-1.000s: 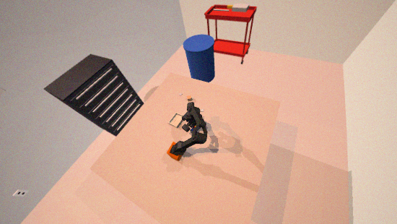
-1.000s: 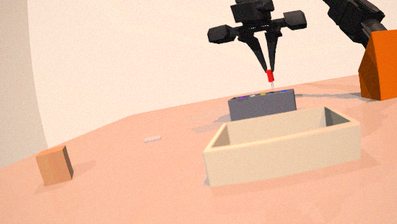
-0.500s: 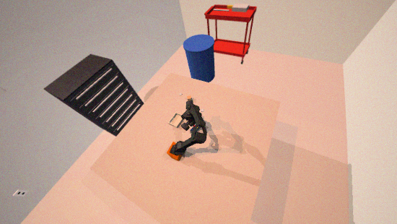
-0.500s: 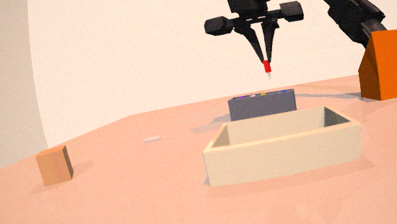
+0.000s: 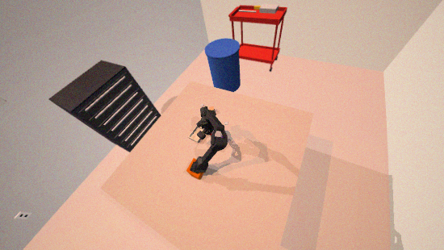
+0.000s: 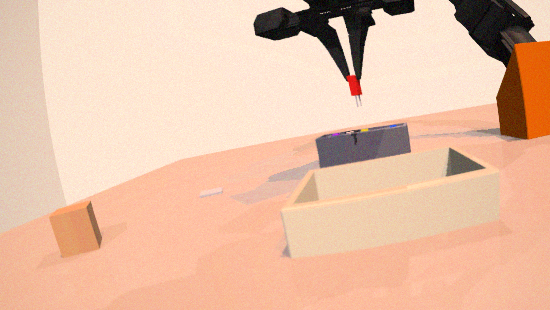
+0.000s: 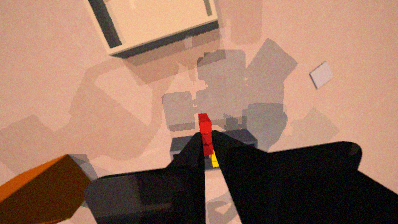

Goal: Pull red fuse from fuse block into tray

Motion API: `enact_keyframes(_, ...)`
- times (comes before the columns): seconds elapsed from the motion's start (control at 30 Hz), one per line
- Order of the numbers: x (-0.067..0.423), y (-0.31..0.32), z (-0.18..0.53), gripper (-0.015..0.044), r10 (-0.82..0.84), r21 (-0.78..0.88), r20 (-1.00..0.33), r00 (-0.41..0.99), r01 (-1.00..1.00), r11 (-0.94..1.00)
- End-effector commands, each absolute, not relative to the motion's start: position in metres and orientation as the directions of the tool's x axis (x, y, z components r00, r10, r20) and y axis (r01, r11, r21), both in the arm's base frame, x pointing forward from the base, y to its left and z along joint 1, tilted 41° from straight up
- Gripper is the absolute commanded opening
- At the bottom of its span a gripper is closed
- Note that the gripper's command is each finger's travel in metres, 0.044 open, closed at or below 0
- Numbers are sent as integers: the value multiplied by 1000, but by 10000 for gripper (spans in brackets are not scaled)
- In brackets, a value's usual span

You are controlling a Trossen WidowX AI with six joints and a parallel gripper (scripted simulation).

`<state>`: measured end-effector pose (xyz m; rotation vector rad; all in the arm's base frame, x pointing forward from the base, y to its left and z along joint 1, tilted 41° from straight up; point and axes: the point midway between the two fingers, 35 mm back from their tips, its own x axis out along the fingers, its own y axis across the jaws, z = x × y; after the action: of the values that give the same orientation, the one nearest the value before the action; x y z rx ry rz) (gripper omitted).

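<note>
My gripper (image 6: 353, 79) (image 7: 206, 136) is shut on the red fuse (image 6: 354, 86) (image 7: 205, 128), which hangs upright with its two metal prongs pointing down. It is well above the grey fuse block (image 6: 363, 145) (image 7: 240, 137), clear of it. Coloured fuse tops show along the block's top; in the wrist view the fingers hide most of the block and a yellow fuse (image 7: 214, 160) peeks out. The cream tray (image 6: 395, 215) (image 7: 160, 22) stands in front of the block in the exterior view and at the top of the wrist view. In the top view the arm (image 5: 211, 137) is small.
An orange-brown cube (image 6: 76, 228) stands at the left. A small grey flat piece (image 6: 211, 192) (image 7: 321, 74) lies on the floor. The arm's orange base (image 6: 525, 92) (image 5: 194, 171) (image 7: 35, 190) is to the right. A blue barrel (image 5: 223, 64), red cart (image 5: 258, 32) and black drawer cabinet (image 5: 106, 102) stand far off.
</note>
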<state>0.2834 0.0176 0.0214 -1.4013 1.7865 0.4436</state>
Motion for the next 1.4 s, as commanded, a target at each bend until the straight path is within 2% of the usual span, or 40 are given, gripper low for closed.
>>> enact_keyframes(0.0, 291, 35, 9, 0, -639, -201, -767, -59, -923, 327)
enact_keyframes(0.77, 298, 123, -76, 0, -644, -204, -763, -61, -922, 330)
enact_keyframes(1.37, 297, 113, -93, 0, -644, -205, -762, -61, -921, 330)
